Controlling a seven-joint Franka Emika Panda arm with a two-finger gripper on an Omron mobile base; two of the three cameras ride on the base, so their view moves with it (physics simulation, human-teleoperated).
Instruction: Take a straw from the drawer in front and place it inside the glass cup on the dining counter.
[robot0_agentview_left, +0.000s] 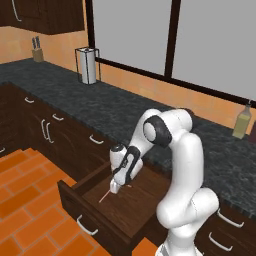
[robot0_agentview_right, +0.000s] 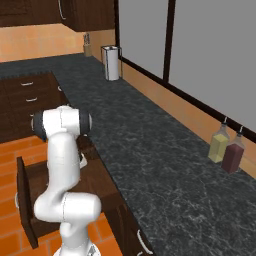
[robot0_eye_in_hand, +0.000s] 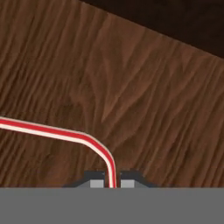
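Note:
The dark-brown drawer stands pulled open below the black counter, its silver handle facing the room. My gripper reaches down into it. A thin red-and-white straw lies on the wooden drawer floor, curves, and runs down between my two fingertips. My gripper is shut on that end of the straw. From the left base view the straw shows as a pale line beside the hand. The drawer sits behind my arm in the right base view. The glass cup and dining counter are out of view.
A black speckled counter runs above the cabinets. On it stand a paper towel holder, a knife block and bottles by the window wall. Orange floor tiles lie in front of the drawer.

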